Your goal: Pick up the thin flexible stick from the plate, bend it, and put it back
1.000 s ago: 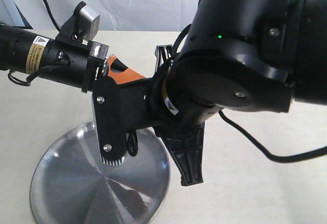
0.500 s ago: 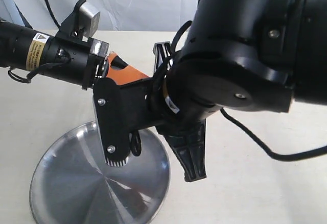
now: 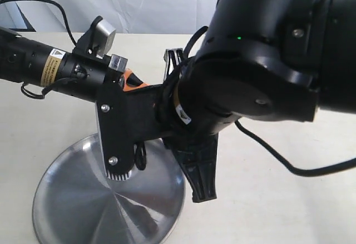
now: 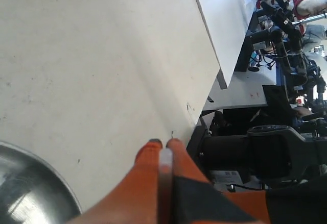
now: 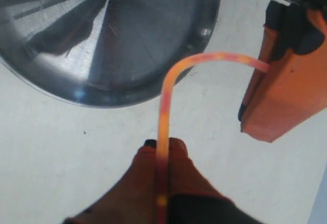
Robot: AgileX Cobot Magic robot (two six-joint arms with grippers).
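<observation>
The thin flexible stick curves in a red-orange arc above the table, beside the plate. My right gripper is shut on one end of it. The other end runs into the orange pads of my left gripper. In the left wrist view the stick's pale tip shows pinched in my left gripper, which is shut. From the exterior view the stick is hidden behind both arms, which meet above the silver plate at the lower left.
The large black right arm fills the upper right of the exterior view, with a cable trailing over the cream table. The table's edge and other equipment show in the left wrist view.
The left arm has moved down and tilted, closing toward the right arm. The right gripper's black fingers have shifted slightly left over the plate's edge.
</observation>
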